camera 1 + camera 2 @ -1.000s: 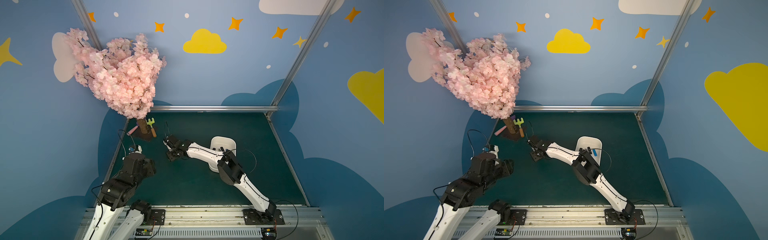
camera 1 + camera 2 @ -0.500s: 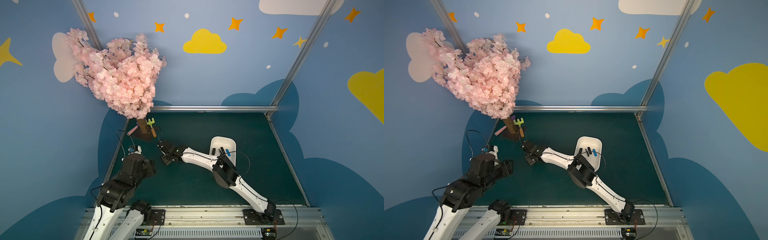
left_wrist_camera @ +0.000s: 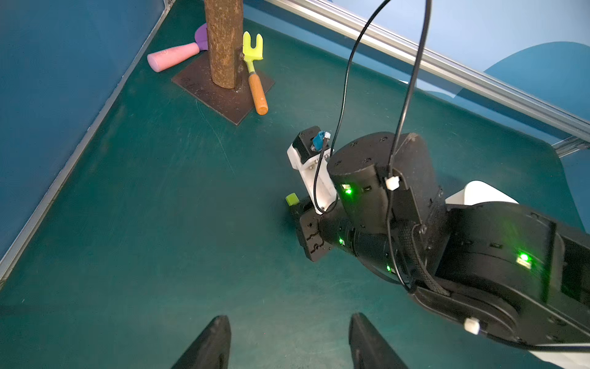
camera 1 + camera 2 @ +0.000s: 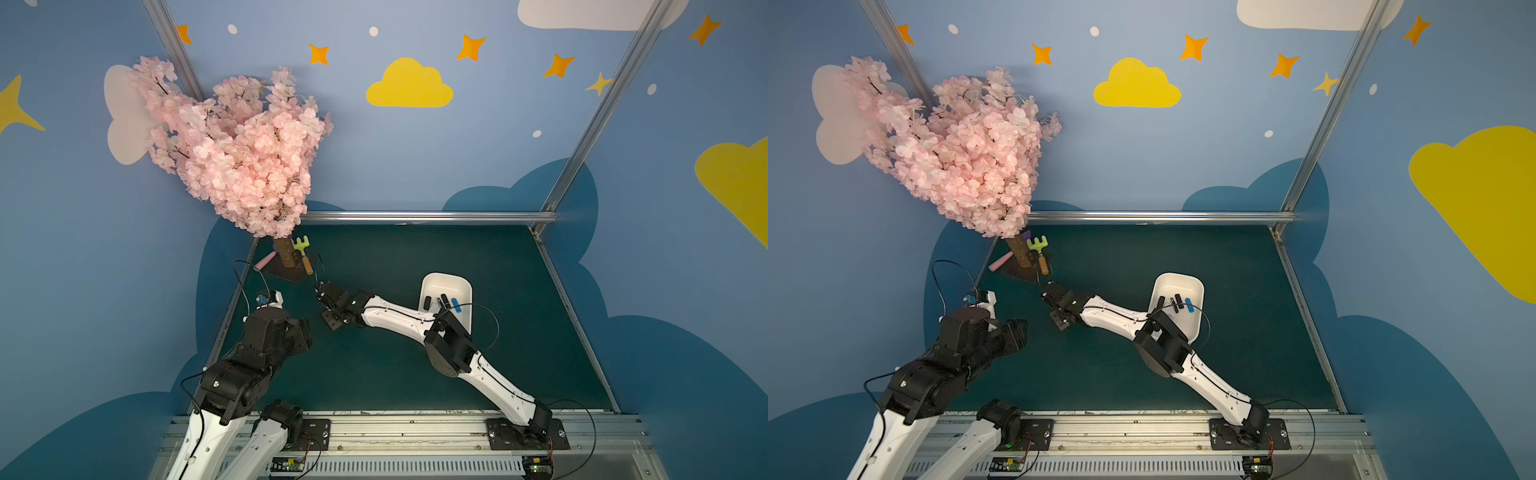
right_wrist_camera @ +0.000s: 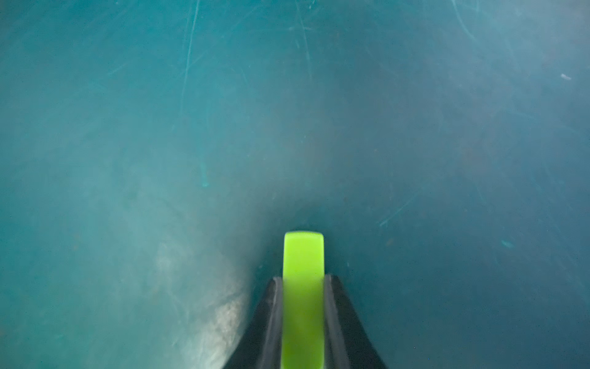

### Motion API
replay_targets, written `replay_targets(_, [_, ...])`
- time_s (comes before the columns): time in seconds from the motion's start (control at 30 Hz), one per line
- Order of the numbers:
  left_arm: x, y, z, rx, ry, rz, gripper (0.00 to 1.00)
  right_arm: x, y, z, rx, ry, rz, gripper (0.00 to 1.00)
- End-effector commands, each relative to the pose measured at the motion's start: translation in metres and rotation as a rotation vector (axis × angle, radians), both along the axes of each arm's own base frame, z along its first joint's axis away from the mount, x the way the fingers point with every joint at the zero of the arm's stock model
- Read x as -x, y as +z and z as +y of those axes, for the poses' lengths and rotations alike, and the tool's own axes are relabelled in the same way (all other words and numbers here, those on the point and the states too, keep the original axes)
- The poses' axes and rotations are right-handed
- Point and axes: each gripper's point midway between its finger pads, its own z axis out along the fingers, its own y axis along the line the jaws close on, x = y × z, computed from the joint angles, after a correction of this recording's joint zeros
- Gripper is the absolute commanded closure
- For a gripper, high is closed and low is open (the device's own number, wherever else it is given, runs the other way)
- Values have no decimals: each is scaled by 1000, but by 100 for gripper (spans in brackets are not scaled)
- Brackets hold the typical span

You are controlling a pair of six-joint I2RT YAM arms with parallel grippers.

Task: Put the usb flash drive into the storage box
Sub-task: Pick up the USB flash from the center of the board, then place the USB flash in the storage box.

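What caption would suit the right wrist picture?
Right hand pinching a lime-green plastic flash drive, seen against the scratched teal mat.

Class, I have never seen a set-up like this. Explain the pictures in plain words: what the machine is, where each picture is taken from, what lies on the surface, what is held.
Two robot arms stand at the near edge of a green table; each ends in a two-fingered gripper. Two pictures look down from above, side by side; the other two come from a camera on each wrist. On the table are a white box holding small sticks, and a pink blossom tree with a toy rake at its foot. The right gripper is shut on a green USB stick, close to the table. The left gripper is open and empty.
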Motion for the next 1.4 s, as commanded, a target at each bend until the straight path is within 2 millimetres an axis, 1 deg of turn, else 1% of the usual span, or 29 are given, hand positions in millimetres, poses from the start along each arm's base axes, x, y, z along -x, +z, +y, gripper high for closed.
replay_targets(0.0, [1, -3, -2, 0, -16, 1, 37, 9, -18, -20, 89, -7, 38, 85])
replay_targets(0.1, [1, -3, -2, 1, -17, -1, 37, 7, 7, -16, 57, -6, -6, 86])
replay_targets(0.27, [0, -3, -4, 4, -25, 0, 37, 9, 54, -11, 4, 22, -57, 86])
replay_targets(0.33, [-1, -3, -5, 3, -32, 3, 37, 9, 74, -15, -10, 2, -80, 86])
replay_targets(0.4, [-1, -4, -5, 3, -32, 5, 37, 8, 96, -25, -17, -21, -110, 87])
replay_targets(0.47, [-1, -4, -5, 4, -31, 3, 37, 7, 116, -38, -13, -38, -146, 87])
replay_targets(0.53, [0, -3, -5, 7, -32, 1, 37, 4, 137, -56, -10, -57, -181, 86])
replay_targets(0.63, [0, -2, -6, 11, -36, -8, 37, -2, 161, -94, 2, -98, -219, 87])
replay_targets(0.7, [0, -2, -6, 12, -38, -6, 37, -8, 173, -128, 6, -141, -239, 87])
replay_targets(0.73, [1, -2, -7, 15, -41, -7, 37, -12, 175, -144, 7, -168, -244, 86])
replay_targets(0.83, [0, -2, -9, 19, -52, -8, 37, -26, 177, -202, 4, -266, -235, 86])
replay_targets(0.9, [0, -2, -9, 21, -53, -11, 37, -35, 169, -242, 2, -338, -208, 86])
replay_targets(0.97, [0, -2, -9, 22, -52, -12, 37, -43, 158, -275, -6, -397, -174, 85])
replay_targets(1.0, [1, 0, -9, 25, -50, -18, 37, -46, 149, -290, -2, -424, -152, 85])
replay_targets(1.07, [1, 0, -8, 26, -48, -24, 37, -52, 135, -316, 8, -484, -119, 85])
replay_targets(1.17, [2, 0, -8, 28, -49, -29, 36, -60, 113, -341, 15, -547, -69, 85])
replay_targets(1.2, [2, 0, -8, 28, -49, -28, 36, -63, 105, -346, 15, -562, -49, 85])
replay_targets(1.3, [1, 0, -9, 27, -49, -23, 37, -71, 83, -349, 26, -577, 30, 85])
replay_targets(1.37, [1, -1, -9, 27, -50, -21, 36, -75, 73, -343, 53, -548, 90, 85])
